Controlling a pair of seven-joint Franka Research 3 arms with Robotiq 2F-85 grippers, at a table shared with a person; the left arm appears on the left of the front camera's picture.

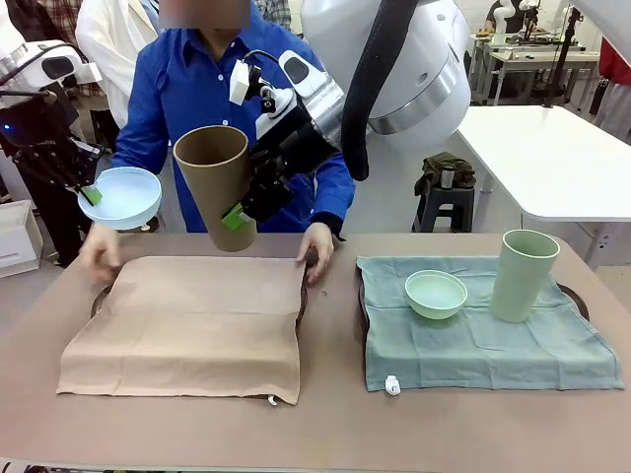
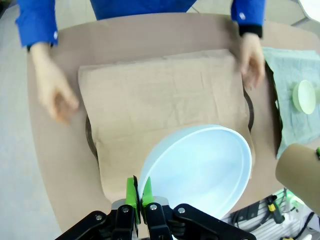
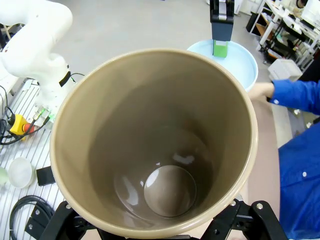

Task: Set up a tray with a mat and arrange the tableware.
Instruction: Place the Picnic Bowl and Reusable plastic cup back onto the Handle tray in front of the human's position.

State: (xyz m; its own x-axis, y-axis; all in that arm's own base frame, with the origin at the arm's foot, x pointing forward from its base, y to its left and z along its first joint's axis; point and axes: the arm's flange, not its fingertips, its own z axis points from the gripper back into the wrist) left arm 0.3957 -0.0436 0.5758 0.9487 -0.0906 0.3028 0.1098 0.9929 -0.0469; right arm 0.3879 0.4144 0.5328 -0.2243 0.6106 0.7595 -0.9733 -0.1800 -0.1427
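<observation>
Left end effector (image 1: 91, 193): raised above the near-left part of the table (image 1: 325, 424), green pads pressed together on the rim of the light blue, matte plastic-looking small bowl (image 1: 123, 196). In the left wrist view the pinch sits at the bowl's near edge, and the bowl extends away from the fingers over the tan cloth mat (image 2: 160, 100) below. The arm enters from picture left, wrist angled down and inward.

Right end effector (image 1: 235, 219): reaches across the middle, forearm sloping down to the left. Jaws stand wide, clamped on the tan-brown, tall handleless tumbler (image 1: 215, 182), one green pad visible on its lower wall. The tumbler is tilted, mouth up and leaning left, in the air above the far edge of the tan mat. The right wrist view looks straight into its hollow interior.

The person's two hands (image 1: 315, 248) are at the left and right sides of the tan mat, below and beyond both end effectors.

Well to the right of the right end effector: grey-green cloth mat (image 1: 473, 345) carrying a pale green small bowl (image 1: 436, 293) and a pale green tall tumbler (image 1: 523, 274), upright, near each other but apart.
</observation>
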